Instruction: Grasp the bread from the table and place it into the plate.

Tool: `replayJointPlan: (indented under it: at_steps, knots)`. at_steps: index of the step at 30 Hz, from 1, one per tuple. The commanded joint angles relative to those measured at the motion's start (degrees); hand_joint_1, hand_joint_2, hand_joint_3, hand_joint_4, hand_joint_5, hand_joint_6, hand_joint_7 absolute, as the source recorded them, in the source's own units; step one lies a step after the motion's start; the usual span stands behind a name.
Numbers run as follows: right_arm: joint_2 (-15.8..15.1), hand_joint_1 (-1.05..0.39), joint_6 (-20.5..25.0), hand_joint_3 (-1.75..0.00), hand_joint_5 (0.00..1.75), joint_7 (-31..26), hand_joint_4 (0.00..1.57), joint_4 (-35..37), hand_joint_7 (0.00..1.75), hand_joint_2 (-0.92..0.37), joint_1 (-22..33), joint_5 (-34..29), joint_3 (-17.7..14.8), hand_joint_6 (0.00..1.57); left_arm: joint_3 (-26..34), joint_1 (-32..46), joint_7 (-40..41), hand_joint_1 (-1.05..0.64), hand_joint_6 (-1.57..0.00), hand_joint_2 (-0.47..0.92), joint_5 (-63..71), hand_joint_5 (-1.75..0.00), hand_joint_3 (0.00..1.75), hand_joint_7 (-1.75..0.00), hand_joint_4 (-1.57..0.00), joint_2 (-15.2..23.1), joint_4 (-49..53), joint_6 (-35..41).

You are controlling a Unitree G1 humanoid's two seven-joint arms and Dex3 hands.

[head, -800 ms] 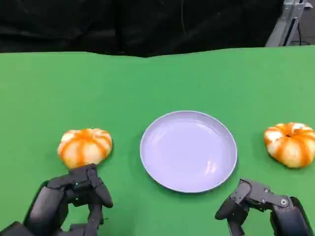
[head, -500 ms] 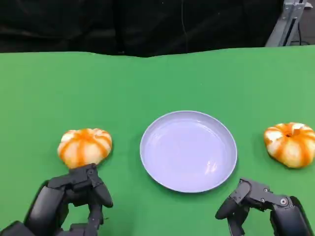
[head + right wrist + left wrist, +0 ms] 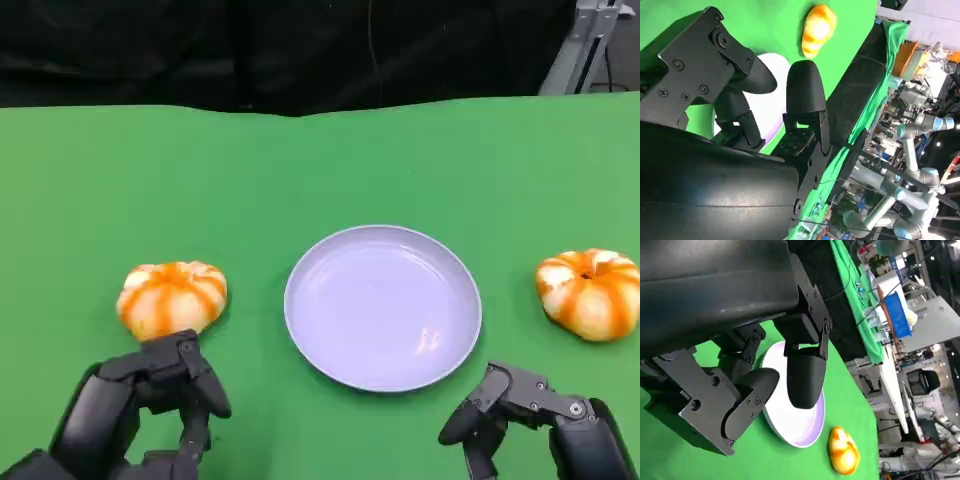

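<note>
Your green bench (image 3: 320,160) spans nearly the whole head view, with a black curtain (image 3: 280,50) behind its far edge and a grey metal stand (image 3: 585,45) at the far right corner. At the middle of the bench you have the pale lavender plate (image 3: 383,306), round and shallow, with nothing lying in it. Two orange-and-white striped bread rolls sit on the cloth either side of it, both well apart from its rim: the left bread (image 3: 172,299) and the right bread (image 3: 590,293), the latter near the bench's right edge. Your left robot hand (image 3: 150,400) hangs just on the near side of the left bread, its topmost fingers close under the roll; you cannot tell from above whether they touch it. The left wrist view shows those fingers (image 3: 805,375) only slightly parted with nothing between them, the plate (image 3: 790,425) and the other roll (image 3: 844,451) beyond. Your right robot hand (image 3: 530,420) sits near the plate's near-right rim, clear of the right bread; its fingers (image 3: 805,95) are likewise parted and hold nothing in the right wrist view, where a roll (image 3: 818,30) lies farther off on the cloth.
</note>
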Motion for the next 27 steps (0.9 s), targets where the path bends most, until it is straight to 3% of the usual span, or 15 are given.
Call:
replayJointPlan:
  at_steps: [1,5,6,8,9,10,15,19,27]
  knots:
    - [-0.2,0.01,-0.4,-1.41,1.61,-0.37,0.84,0.41,1.33,-0.27,-0.29,0.25,-0.44,0.84,1.25,-1.36,1.39,-0.03,-0.77,0.5,1.3,-1.27,1.04,-0.95,-0.76,1.07,1.51,-1.72]
    - [-0.18,0.01,-0.39,-1.41,1.61,-0.37,0.84,0.43,1.33,-0.27,-0.33,0.22,-0.45,0.84,1.32,-1.53,1.52,-0.04,-0.78,0.53,1.49,-1.25,0.98,-0.89,-0.75,1.05,1.79,-1.98]
    - [-0.05,0.01,0.0,-1.41,1.61,-0.47,0.84,0.63,1.33,-0.27,-0.52,-0.02,-0.43,0.84,1.9,-2.91,3.33,-0.09,-0.71,0.55,8.29,-1.17,0.9,-0.82,-0.69,3.2,-0.76,0.87]
    - [0.16,-0.01,0.53,-1.39,1.62,-0.59,0.84,0.92,1.32,-0.27,-0.82,-0.34,-0.39,0.84,2.63,-5.06,5.63,-0.25,-0.6,0.79,19.17,-0.76,0.35,-0.4,-0.61,6.42,-4.75,5.76]
    - [0.23,-0.01,0.66,-1.38,1.62,-0.61,0.85,0.99,1.32,-0.28,-0.92,-0.43,-0.37,0.84,2.69,-5.7,6.18,-0.33,-0.55,0.87,22.73,-0.6,0.17,-0.23,-0.56,7.41,-6.09,7.65]
    - [0.27,-0.02,0.47,-1.38,1.63,-0.6,0.85,1.24,1.32,-0.28,-1.03,-0.24,-0.33,0.84,2.41,-6.67,6.33,-0.36,-0.54,0.89,26.27,-0.55,0.11,-0.17,-0.55,8.82,-6.44,9.05]
    - [0.29,-0.01,0.02,-1.35,1.64,-0.64,0.85,1.75,1.3,-0.29,-1.24,0.06,-0.28,0.85,1.25,-7.93,7.17,-0.46,-0.43,0.92,31.44,-0.43,0.05,-0.05,-0.44,10.87,-7.34,12.17]
    - [0.39,0.01,0.65,-1.34,1.63,-0.65,0.85,1.43,1.29,-0.3,-1.19,-0.29,-0.19,0.84,-2.3,-15.06,8.76,-0.55,-0.37,0.92,42.82,-0.34,0.04,-0.01,-0.38,14.93,-2.33,15.28]
    - [0.49,0.01,0.92,-1.34,1.64,-0.61,0.84,1.13,1.28,-0.31,-0.94,-0.1,-0.03,0.85,-8.86,-24.28,9.14,-0.6,-0.31,0.92,50.84,-0.28,0.02,0.0,-0.34,14.84,6.02,23.37]
